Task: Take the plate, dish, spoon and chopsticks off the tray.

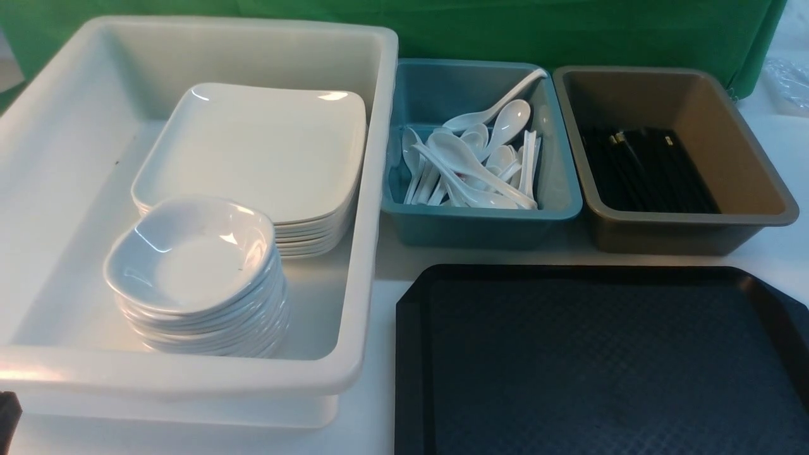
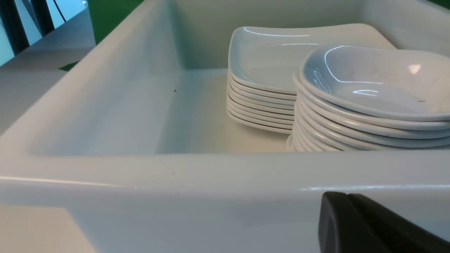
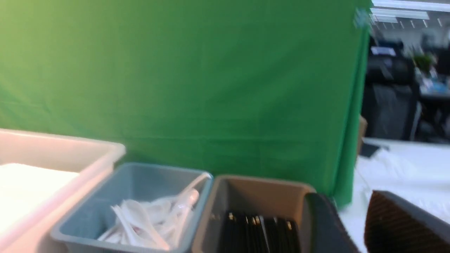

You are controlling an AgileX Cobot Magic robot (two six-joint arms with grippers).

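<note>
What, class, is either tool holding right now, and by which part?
Nothing. The left tool is shut on nothing beside the white tub; the right tool stands apart, empty.

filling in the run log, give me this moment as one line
tray: bare | plates, dishes: white tub | spoons: blue tub | chopsticks: brown tub | left gripper: shut | right gripper: open, holding nothing

Left gripper point(image 2: 372, 225) sits low, its dark fingers pressed together with no gap, holding nothing. Right gripper point(image 3: 351, 225) hangs higher, its two dark fingers point(image 3: 397, 225) apart with bare space between them, empty.
</note>
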